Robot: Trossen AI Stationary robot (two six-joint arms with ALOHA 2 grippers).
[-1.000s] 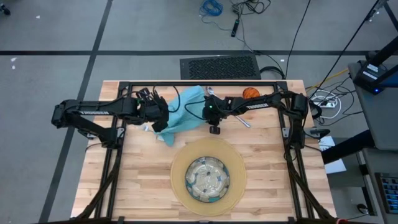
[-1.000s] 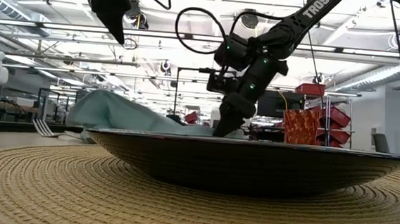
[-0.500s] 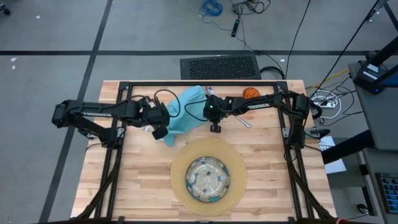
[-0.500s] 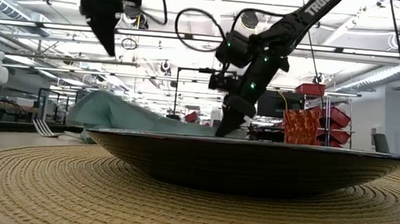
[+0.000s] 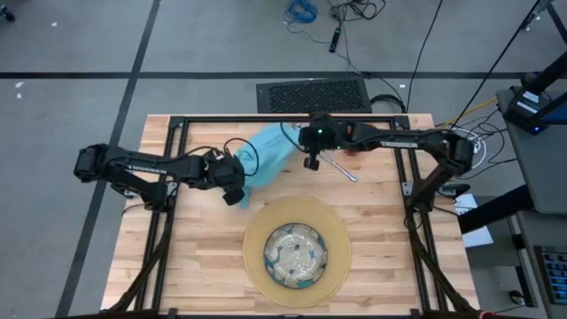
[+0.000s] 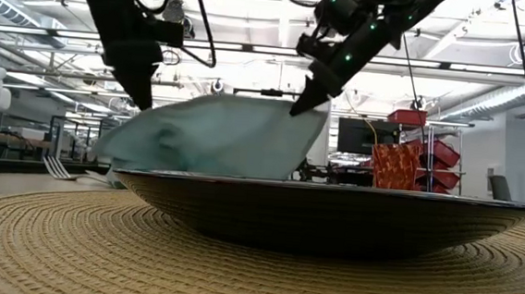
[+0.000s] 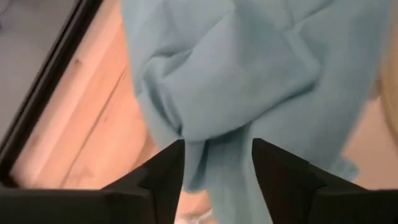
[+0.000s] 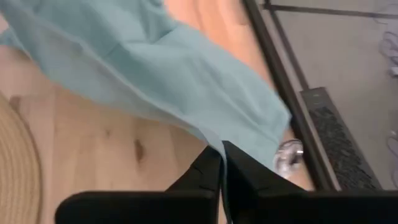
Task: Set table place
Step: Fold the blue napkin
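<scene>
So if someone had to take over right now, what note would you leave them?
Right hand: shut on a corner of the teal napkin, lifting it above the table.
Left hand: open, napkin cloth lying below its fingers.
Done: plate sits on the round mat.
Left: lay the napkin, then place the cutlery near the back rail. The cup is behind the plate, to the right.

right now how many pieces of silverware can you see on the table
2 for sure: a silver utensil on the wood right of the teal napkin, beside the right gripper, and a fork left of the napkin. Something shiny shows past the napkin's edge; more may be hidden under the cloth.
</scene>
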